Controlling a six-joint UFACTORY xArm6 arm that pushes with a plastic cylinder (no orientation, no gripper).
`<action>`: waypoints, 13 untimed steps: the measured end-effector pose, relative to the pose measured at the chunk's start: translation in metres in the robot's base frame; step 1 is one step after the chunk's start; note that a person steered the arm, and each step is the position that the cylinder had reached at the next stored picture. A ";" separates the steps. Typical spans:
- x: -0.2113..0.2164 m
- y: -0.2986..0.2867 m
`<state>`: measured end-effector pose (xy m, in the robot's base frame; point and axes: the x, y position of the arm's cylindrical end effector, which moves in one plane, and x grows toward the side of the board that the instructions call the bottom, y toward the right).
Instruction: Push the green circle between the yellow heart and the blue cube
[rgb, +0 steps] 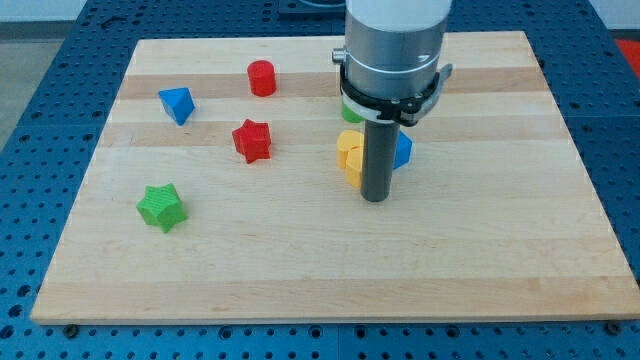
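My tip rests on the board just below the cluster of task blocks. The yellow heart shows to the left of the rod, partly hidden by it. The blue cube peeks out on the rod's right side. The green circle is just above the yellow heart, mostly hidden under the arm's grey body; only a sliver of it shows. The rod stands between the yellow heart and the blue cube in the view.
A red cylinder and a blue triangular block lie at the upper left. A red star sits left of the cluster. A green star lies at the lower left. The wooden board ends in blue perforated table.
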<state>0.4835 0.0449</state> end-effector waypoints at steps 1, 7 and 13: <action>0.010 0.013; -0.182 0.092; -0.179 0.026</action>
<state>0.3049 0.0707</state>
